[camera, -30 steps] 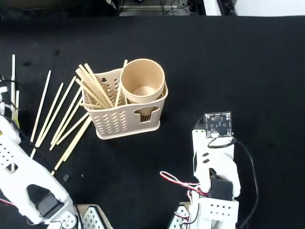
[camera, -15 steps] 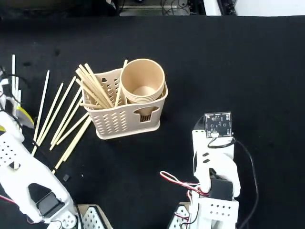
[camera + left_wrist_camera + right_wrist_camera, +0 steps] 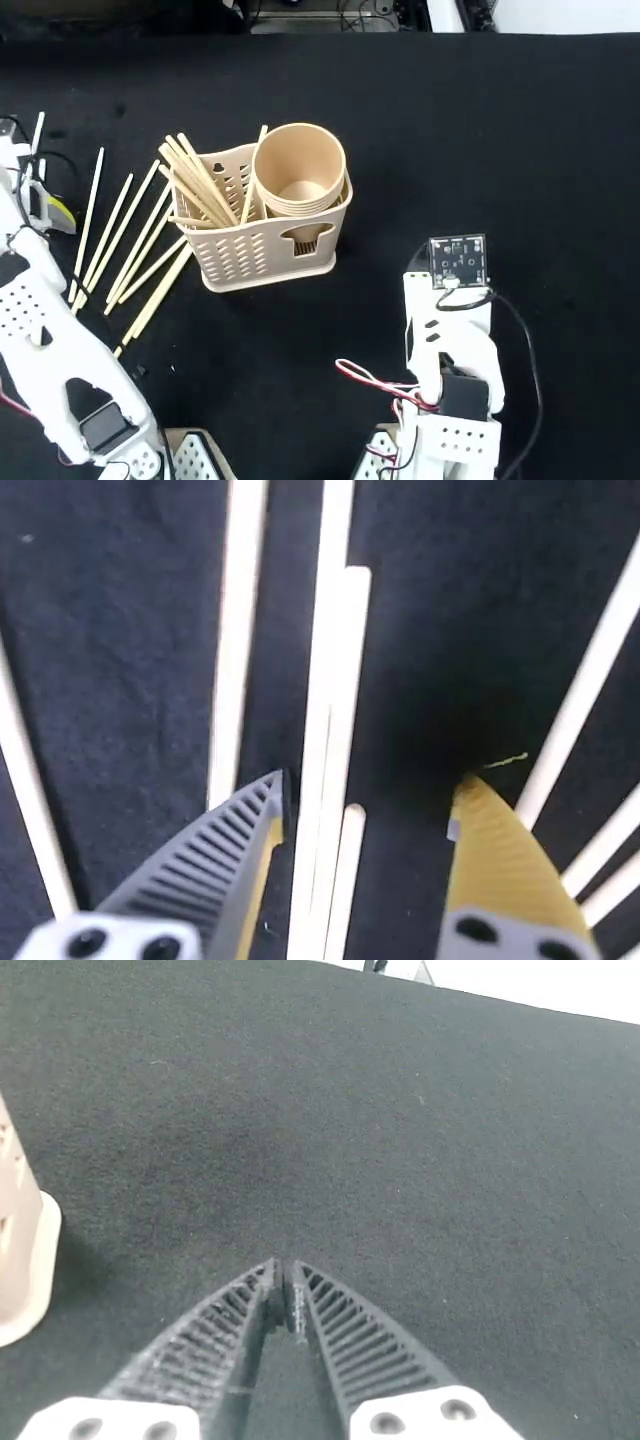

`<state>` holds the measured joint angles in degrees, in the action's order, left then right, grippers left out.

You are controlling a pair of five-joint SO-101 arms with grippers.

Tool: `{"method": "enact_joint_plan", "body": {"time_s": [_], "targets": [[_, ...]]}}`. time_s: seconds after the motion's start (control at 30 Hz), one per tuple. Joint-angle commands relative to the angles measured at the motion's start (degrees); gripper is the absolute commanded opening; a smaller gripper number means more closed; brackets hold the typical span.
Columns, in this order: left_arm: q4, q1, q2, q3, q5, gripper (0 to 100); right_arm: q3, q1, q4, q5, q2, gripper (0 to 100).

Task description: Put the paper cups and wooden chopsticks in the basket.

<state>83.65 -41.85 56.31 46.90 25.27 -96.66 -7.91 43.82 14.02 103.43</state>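
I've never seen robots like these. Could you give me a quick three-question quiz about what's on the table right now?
1. True or false: the paper cups sit inside the basket.
2. The right gripper is: A. open; B. shut on a cup; C. shut, holding nothing.
3. Fill in: between the open jaws of the left gripper lie wooden ____.
Key: 1 true; 2 C; 3 chopsticks.

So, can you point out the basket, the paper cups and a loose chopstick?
basket (image 3: 255, 255), high view, on its slotted front wall.
paper cups (image 3: 298, 190), high view, inside the top cup of the stack.
loose chopstick (image 3: 330, 680), left wrist view, mid-shaft.
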Motion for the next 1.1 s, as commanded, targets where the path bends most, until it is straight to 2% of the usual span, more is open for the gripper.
{"method": "enact_joint_plan", "body": {"time_s": [0.0, 0.07, 0.23, 0.27, 0.33, 0.4, 0.57, 0.87, 1.07], "targets": [[-1.1, 0.1, 4.4, 4.8, -1.1, 26, 0.2, 0.4, -0.6, 0.0, 3.7, 2.1], [-1.1, -0.5, 6.0, 5.9, -1.1, 24, 0.2, 0.4, -0.6, 0.0, 3.7, 2.1], [-1.1, -0.7, 8.1, 7.6, -1.1, 4, 0.2, 0.4, -0.6, 0.0, 3.7, 2.1], [-1.0, -0.7, 8.1, 7.6, -1.1, 2, 0.2, 0.4, -0.6, 0.0, 3.7, 2.1], [1.4, -0.2, 8.1, 8.2, -1.1, 4, 0.2, 0.4, -0.6, 0.0, 3.7, 2.1], [5.1, 0.6, 8.1, 11.1, -1.0, 3, 0.2, 0.4, -0.6, 0.0, 3.7, 2.1], [17.5, 2.8, 8.2, 22.6, -1.1, 3, 0.2, 0.4, -0.6, 0.0, 3.7, 2.1], [17.3, 3.4, 8.1, 32.3, -6.0, 3, 0.2, 0.4, -0.6, 0.0, 3.7, 2.1], [17.3, 2.9, 3.0, 29.2, -6.7, 3, 0.2, 0.4, -0.6, 0.0, 3.7, 2.1]]}}
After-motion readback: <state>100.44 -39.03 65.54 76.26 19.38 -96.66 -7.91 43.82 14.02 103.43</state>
